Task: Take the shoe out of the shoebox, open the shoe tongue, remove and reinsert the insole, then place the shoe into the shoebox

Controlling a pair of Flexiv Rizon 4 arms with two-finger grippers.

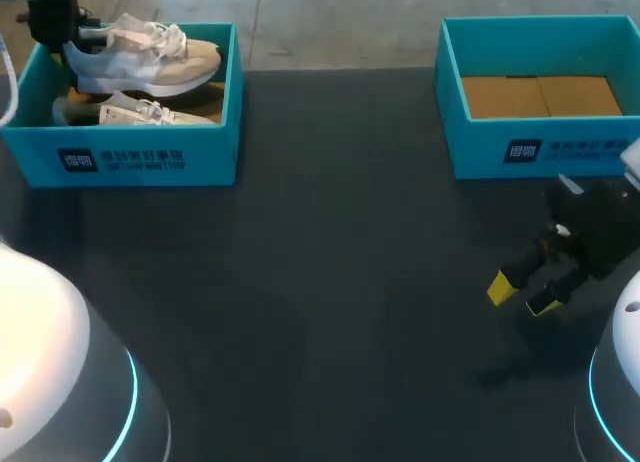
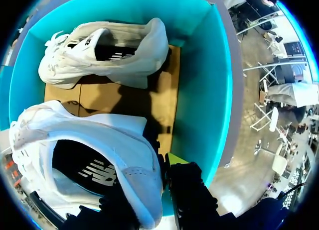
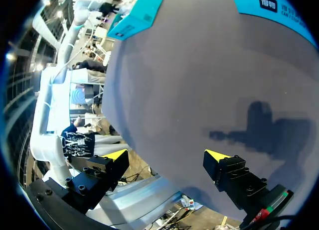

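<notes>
The left gripper (image 2: pixel 162 172) is pinched tight on the back edge of one shoe (image 2: pixel 94 150), with one finger inside the heel and one outside. The shoe is held up by its heel just over the left shoebox (image 1: pixel 150 160). The other shoe (image 1: pixel 135 110) lies in the box under it. I think the job now is lowering the shoe into the box. To do it well, the arm should lower the shoe into the box beside the other shoe, then let go. The grip is on a soft rim, so slow is best, or the shoe may swing or slip. The right gripper (image 1: pixel 522 294) has its fingers wide apart and holds nothing. It is low over the table, in front of the right shoebox (image 1: pixel 540 147).
</notes>
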